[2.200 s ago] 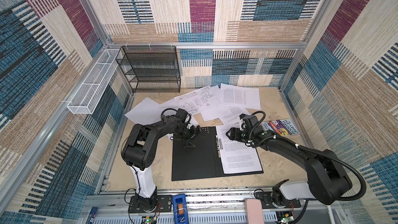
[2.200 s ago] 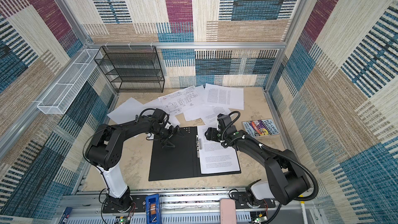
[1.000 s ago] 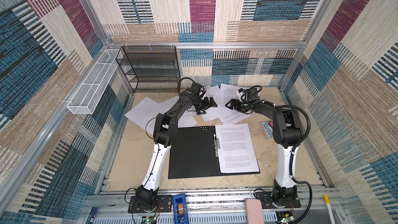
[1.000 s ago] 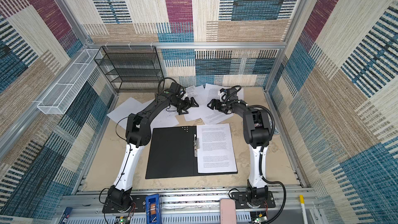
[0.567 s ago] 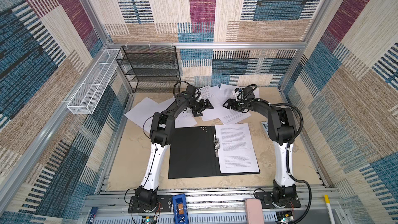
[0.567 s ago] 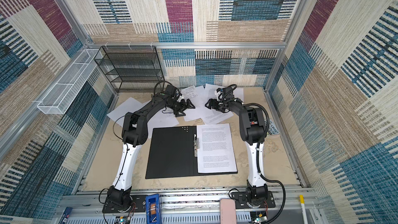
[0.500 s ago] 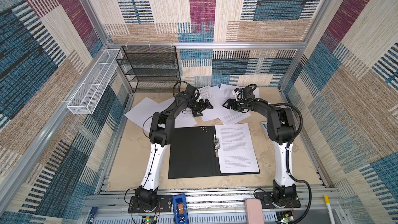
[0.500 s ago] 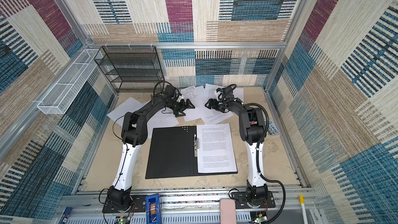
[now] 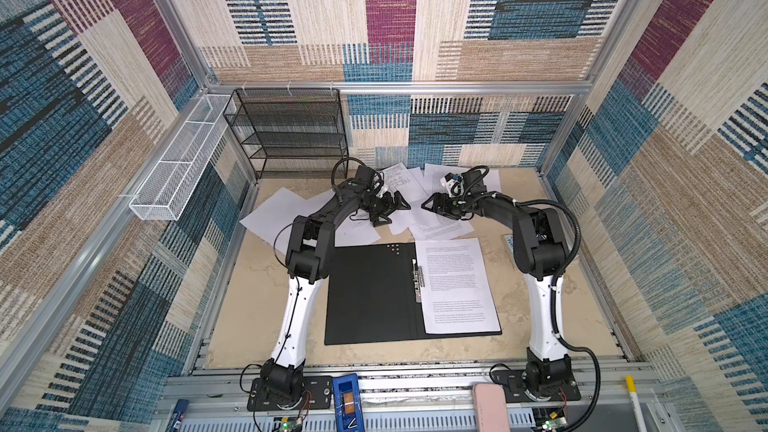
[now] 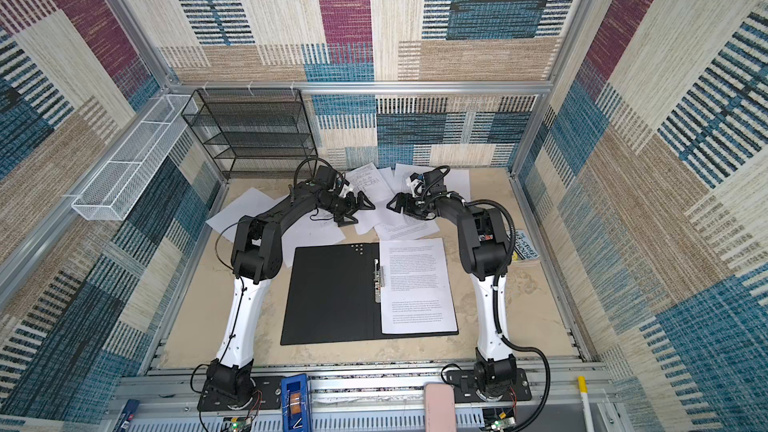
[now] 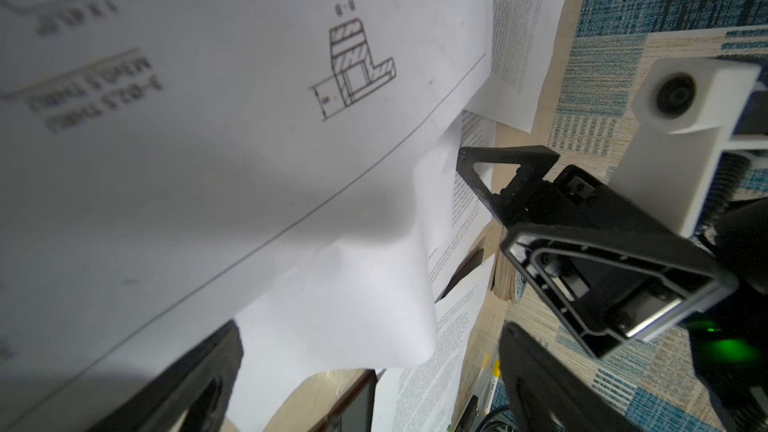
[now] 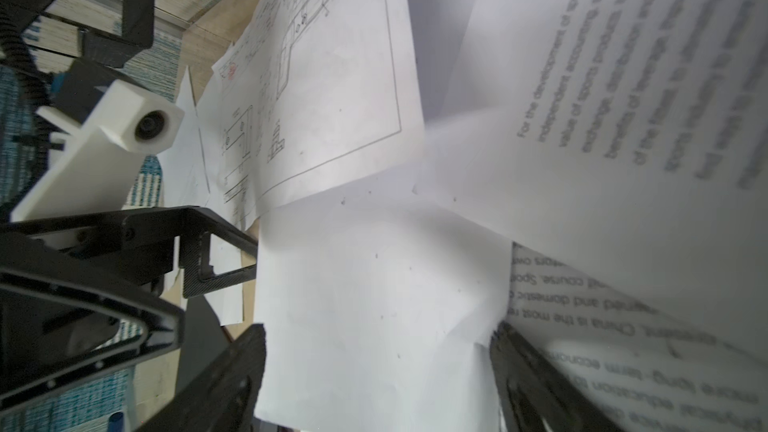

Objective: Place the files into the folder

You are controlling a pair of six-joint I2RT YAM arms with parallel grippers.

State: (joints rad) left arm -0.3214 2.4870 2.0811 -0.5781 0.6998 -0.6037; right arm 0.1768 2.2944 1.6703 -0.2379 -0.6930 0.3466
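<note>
Jaws on both arms stand wide and released, gripping nothing; the left jaws and right jaws face each other low over the loose sheets [image 9: 436, 231], which overlap at the far end of the table [image 9: 257, 305] just beyond the open folder [image 9: 370, 292], whose right half carries one printed page [image 9: 455, 284]. The sheets look light, limp and slick on one another, so I judge a gentle pinch at a free edge or raised corner of the blank sheet [image 12: 374, 305] safest, as a hard squeeze would crease it
</note>
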